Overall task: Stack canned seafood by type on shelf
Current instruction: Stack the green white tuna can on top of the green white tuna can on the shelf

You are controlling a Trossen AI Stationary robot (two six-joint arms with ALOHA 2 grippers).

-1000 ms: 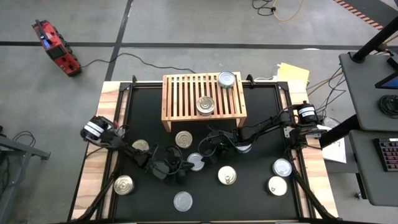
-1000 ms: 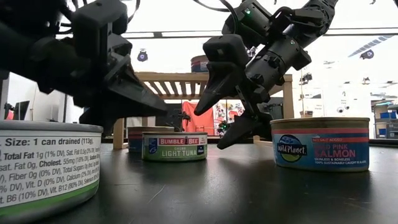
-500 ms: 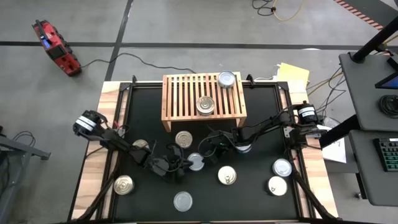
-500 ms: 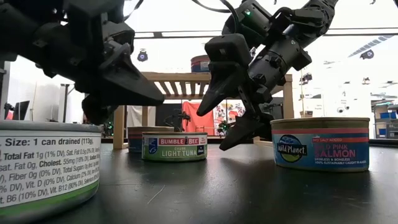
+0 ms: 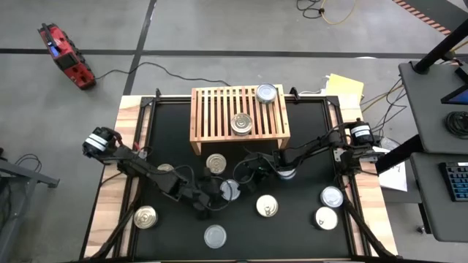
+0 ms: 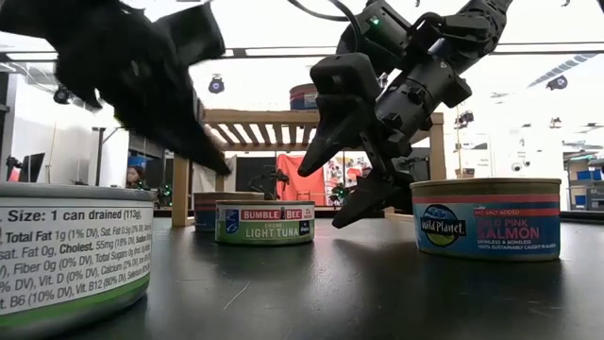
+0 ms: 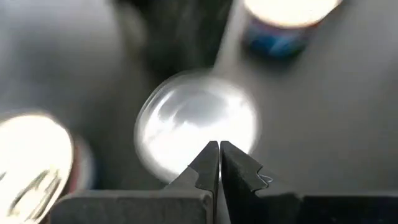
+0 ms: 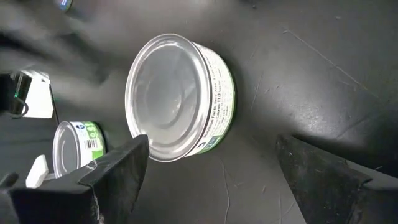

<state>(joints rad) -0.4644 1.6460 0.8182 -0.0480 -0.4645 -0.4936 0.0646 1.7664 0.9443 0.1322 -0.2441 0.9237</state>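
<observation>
The light-wood shelf point(image 5: 240, 113) stands at the far middle of the table with two tins point(image 5: 265, 93) point(image 5: 242, 123) on its slats. Several more tins stand on the black mat. One silver-lidded tuna tin point(image 5: 229, 190) point(image 8: 171, 96) point(image 7: 198, 124) sits between the two arms. My left gripper point(image 5: 217, 192) point(image 7: 219, 146) point(image 6: 225, 166) is shut and hangs tilted just left of this tin, above its lid height. My right gripper point(image 5: 247, 177) point(image 8: 211, 158) point(image 6: 335, 184) is open and slants down at the tin from its far right, with nothing between its fingers.
Other tins stand near the shelf's front point(image 5: 216, 162), at the left point(image 5: 145, 217) point(image 5: 165, 169), at the near edge point(image 5: 215, 236), in the middle point(image 5: 267, 206) and at the right point(image 5: 331, 196) point(image 5: 325, 218). One point(image 5: 287, 173) lies under my right arm.
My left gripper has risen from close to the mat, rolled about its own axis and tipped, and shifted a little toward the silver-lidded tin, staying shut. The tins have not moved.
</observation>
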